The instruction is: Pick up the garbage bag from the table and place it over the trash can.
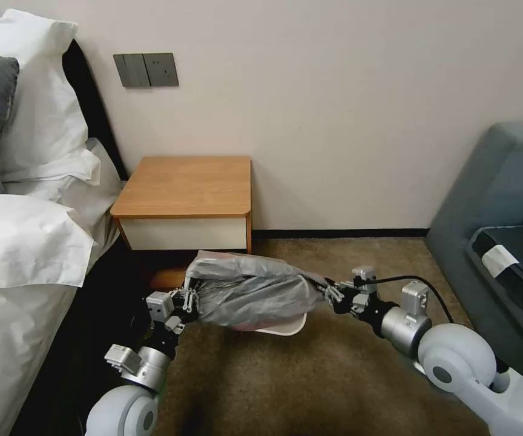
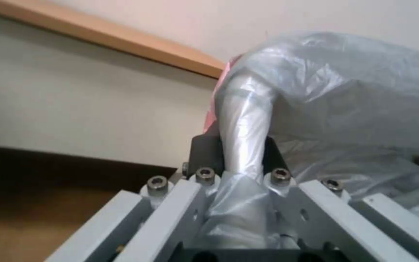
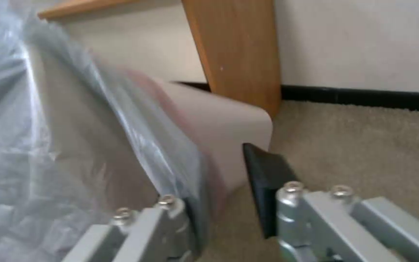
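Far left in the head view sits the bed (image 1: 25, 254) with its white pillows (image 1: 37, 109), and tucked against it is the table (image 1: 189, 184), its orange-brown top bare, white drawer front facing out. Down in front of it, on the carpet (image 1: 310, 387), the left gripper (image 1: 190, 301) is up at the near-left end of the garbage bag (image 1: 252, 290), and the left wrist view settles it: the black pads are closed on the trash can's rim through the garbage bag (image 2: 345, 102), plastic bunched between the grey fingers (image 2: 178, 203), a pinkish edge showing beside the clamp, the table (image 2: 122, 43) edge slanting above. Moving across, the bag balloons out grey and crinkly between the two arms, draped over the top of the trash can (image 1: 286, 329), whose cream rim peeks out below the plastic on the near-right side. On to the right gripper (image 1: 332, 294), reaching in at the bag's right end. From its own wrist camera the jaws stand apart: one pad lies behind the bag film against the can's wall, and the other black pad (image 3: 267, 182) sits outside on the carpet side, with a gap between them. There the garbage bag (image 3: 49, 145) hangs down over the trash can (image 3: 229, 131), the film covering the wall's left part and the beige corner bare. Behind stands the table (image 3: 238, 54) leg, and far right in the head view the grey sofa (image 1: 491, 200).
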